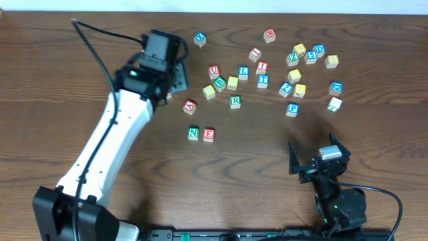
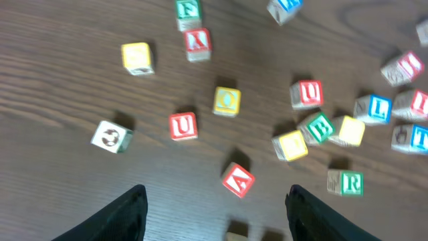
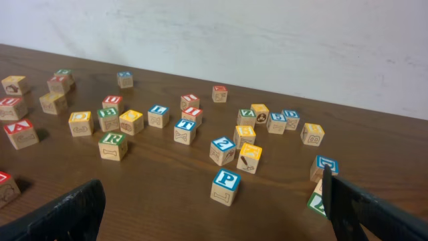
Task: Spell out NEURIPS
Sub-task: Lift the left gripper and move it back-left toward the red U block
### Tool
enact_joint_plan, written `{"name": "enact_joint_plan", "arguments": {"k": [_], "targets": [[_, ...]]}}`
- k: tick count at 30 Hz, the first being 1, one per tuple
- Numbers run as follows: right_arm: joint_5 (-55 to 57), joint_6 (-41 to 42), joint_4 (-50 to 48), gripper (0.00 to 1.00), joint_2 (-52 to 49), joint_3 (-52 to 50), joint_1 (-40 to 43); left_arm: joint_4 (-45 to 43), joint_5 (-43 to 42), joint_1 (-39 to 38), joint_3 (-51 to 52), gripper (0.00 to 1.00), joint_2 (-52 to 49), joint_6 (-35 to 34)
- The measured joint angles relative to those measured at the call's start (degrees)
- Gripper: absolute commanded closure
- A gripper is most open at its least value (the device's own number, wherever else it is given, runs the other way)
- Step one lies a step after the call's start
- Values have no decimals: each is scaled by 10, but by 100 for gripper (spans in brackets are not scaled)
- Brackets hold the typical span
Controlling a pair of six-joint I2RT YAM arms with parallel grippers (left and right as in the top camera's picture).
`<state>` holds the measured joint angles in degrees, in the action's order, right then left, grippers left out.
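Two cubes side by side, N cube [image 1: 193, 133], E cube [image 1: 208, 134]

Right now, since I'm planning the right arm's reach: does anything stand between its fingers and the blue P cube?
Nothing visible does. Only bare table lies between the open right fingers and the P cube straight ahead. The nearest others, a blue-topped cube and a yellow-topped cube, lie beyond it.

P cube [image 3: 226, 186] sits nearest, ahead of the wide-spread jaws.

Roughly thirty-one letter cubes [image 1: 235, 102] and two arms [image 1: 110, 144].
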<state>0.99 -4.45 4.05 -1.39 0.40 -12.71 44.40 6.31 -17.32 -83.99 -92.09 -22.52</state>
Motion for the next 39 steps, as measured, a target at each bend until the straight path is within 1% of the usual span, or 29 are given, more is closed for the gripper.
{"name": "enact_joint_plan", "arguments": {"k": [4,9,12,16,28,39], "targets": [[0,0,0,1,0,0,0,58,-21,27,-68,32,-45,-4],[0,0,0,1,0,0,0,144,-46,38,-185,32,-173,-12],[0,0,0,1,0,0,0,155,-54,38,-228,31,-241,-15],[0,0,0,1,0,0,0,156,-60,38,-229,31,-284,-22],[0,0,0,1,0,0,0,158,-61,38,-229,32,-331,-30],[0,0,0,1,0,0,0,159,-55,63,-229,32,-335,-30]]}}
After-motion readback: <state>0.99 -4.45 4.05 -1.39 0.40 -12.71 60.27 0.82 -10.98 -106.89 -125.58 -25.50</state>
